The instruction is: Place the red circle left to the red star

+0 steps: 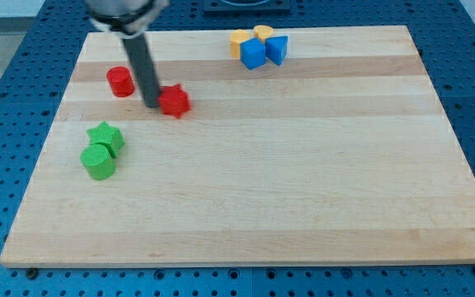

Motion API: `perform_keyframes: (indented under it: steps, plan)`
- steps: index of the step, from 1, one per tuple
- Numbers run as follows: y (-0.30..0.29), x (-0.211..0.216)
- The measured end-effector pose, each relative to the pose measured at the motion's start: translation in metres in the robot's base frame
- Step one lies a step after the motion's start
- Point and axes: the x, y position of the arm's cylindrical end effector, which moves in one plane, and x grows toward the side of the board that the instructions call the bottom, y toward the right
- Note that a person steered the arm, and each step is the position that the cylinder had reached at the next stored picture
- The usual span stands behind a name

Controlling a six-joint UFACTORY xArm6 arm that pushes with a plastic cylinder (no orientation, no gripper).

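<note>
- Rod end, my tip [152, 105]: standing on the board [303, 214], touching or just beside the red star [174, 101] at the star's 9 o'clock edge. No jaws fitted, so nothing to open, close or clamp; only a bare rod end for pushing.
- Red circle [120, 82]: lying near the board's upper-left corner, at about 10 o'clock from the red star and near it, apart from the tip. Already on the star's left, though a little higher toward the view's top.
- Position of the tip, between the two red blocks: judged unsuitable for driving the circle toward the star; from here any push to 3 o'clock would shift the star instead.
- Task status, as a judgement: largely met in direction, not tidy in alignment; a small push of the circle toward 5 o'clock would square it beside the star.
- Risk noted: star liable to slide if the tip moves toward 3 o'clock.
- Green star [105, 136] and green round block [98, 162]: touching, at 7 o'clock from the red star, well clear of the work.
- Two yellow blocks [240, 42] and [263, 32] and two blue blocks [253, 54] and [277, 49]: clustered at the board's top edge, at about 1 o'clock from the red star, well apart and not involved.
</note>
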Motion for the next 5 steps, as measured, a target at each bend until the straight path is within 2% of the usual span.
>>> perform_keyframes:
  steps: [1, 2, 3, 4, 5]
  plan:
    - [0.069, 0.005]
    - [0.118, 0.028]
    - [0.122, 0.038]
    - [0.036, 0.035]
    - [-0.042, 0.011]
